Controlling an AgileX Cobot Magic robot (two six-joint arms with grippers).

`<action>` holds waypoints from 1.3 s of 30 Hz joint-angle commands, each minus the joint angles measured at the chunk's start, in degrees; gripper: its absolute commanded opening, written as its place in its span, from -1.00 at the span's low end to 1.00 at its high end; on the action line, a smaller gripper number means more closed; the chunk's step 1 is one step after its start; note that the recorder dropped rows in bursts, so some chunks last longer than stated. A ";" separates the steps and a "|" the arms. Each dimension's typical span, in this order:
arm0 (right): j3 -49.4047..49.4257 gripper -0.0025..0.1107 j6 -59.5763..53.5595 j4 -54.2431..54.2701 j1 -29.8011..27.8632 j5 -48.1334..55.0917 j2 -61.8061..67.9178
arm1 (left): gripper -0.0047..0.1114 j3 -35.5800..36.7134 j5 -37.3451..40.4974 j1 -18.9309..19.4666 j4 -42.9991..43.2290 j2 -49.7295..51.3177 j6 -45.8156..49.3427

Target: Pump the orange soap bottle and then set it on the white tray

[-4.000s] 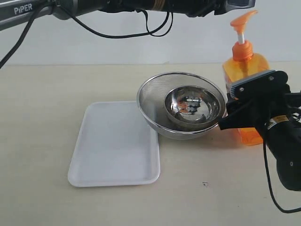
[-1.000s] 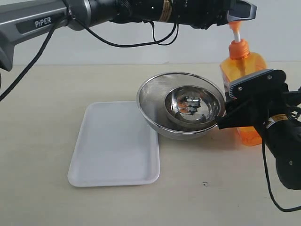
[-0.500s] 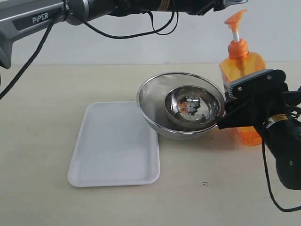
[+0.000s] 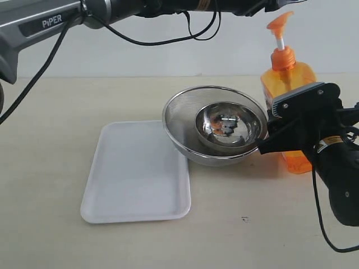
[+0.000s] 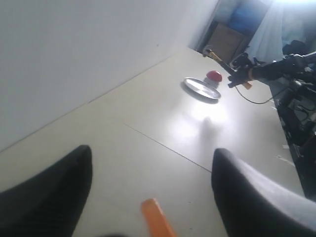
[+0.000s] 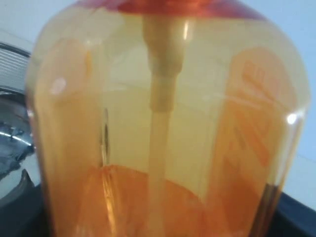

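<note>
On the bench (image 4: 56,112) by the steel bowls (image 4: 224,126), my R fingers (image 4: 291,126) clamp the orange soap bottle (image 4: 287,73) steady; L fingers (image 5: 44,197), spread wide, hover over its pump head (image 5: 157,217), prob. to press

A pale beige table top (image 4: 56,101) is seen beneath and ahead of the left claw (image 5: 152,163), and is crossed just ahead of it by a thin seam (image 5: 163,148). A plain white wall (image 5: 74,49) is set along the table's edge to one side of the claw. Farther ahead, a bright glare (image 5: 205,113) is thrown on the surface, and a dim opening (image 5: 232,29) with brown and blue shapes is made out.
</note>
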 commanded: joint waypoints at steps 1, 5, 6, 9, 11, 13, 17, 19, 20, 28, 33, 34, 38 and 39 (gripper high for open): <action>-0.32 -0.96 -0.09 -1.39 -0.07 -3.47 -0.82 | 0.13 -0.72 -5.56 -0.47 -0.06 -0.14 0.10; -0.32 -0.96 -0.09 -1.39 -0.07 -3.47 -0.82 | -0.32 -2.19 -8.88 -0.47 -0.33 -0.25 -1.53; -0.32 -0.96 -0.09 -1.39 -0.07 -3.47 -0.82 | -0.47 -2.78 -8.98 -0.47 -0.34 -0.25 -1.53; -0.32 -0.96 -0.09 -1.39 -0.07 -3.36 -0.82 | -0.83 -5.50 -8.61 -0.47 -0.41 -0.25 -0.69; -0.32 -0.96 -0.09 -1.39 -0.07 -3.36 -0.82 | -0.84 -6.79 -8.78 -0.47 -0.56 -0.25 -1.50; -0.32 -0.96 -0.09 -1.39 -0.07 -3.36 -0.82 | -0.84 -7.33 -10.34 -0.61 -0.56 -0.25 -4.01; -0.32 -0.96 -0.09 -1.39 -0.07 -3.36 -0.82 | -0.84 -7.43 -15.55 -0.72 -0.06 -0.25 -4.02; -0.32 -0.96 -0.09 -1.39 -0.07 -3.36 -0.82 | -0.84 -7.15 -16.34 -0.72 -0.06 -0.25 -4.02; -0.32 -0.96 -0.09 -1.39 -0.07 -3.36 -0.82 | -0.84 -7.15 -16.46 -0.72 -0.06 -0.25 -4.02; -0.32 -0.96 -0.09 -1.39 -0.07 -2.89 -0.82 | -0.84 -7.04 -18.36 -0.60 -0.06 2.31 -3.10; -0.32 -0.96 0.08 -1.71 -0.07 -2.47 -0.82 | -0.84 -7.04 -16.77 -0.60 -0.06 4.42 -3.07; -0.32 -0.96 0.18 -1.70 -0.07 -2.47 -0.82 | -0.84 -7.04 -16.33 -0.60 -0.06 4.67 -3.23; -0.32 -0.96 0.18 -1.80 -0.07 -2.47 -0.82 | -0.84 -7.04 -12.87 -0.33 -0.06 4.94 -3.51; -0.32 -0.96 0.18 -1.80 -0.07 -2.47 -0.82 | -0.84 -7.16 -12.34 -0.17 -0.06 4.94 -3.60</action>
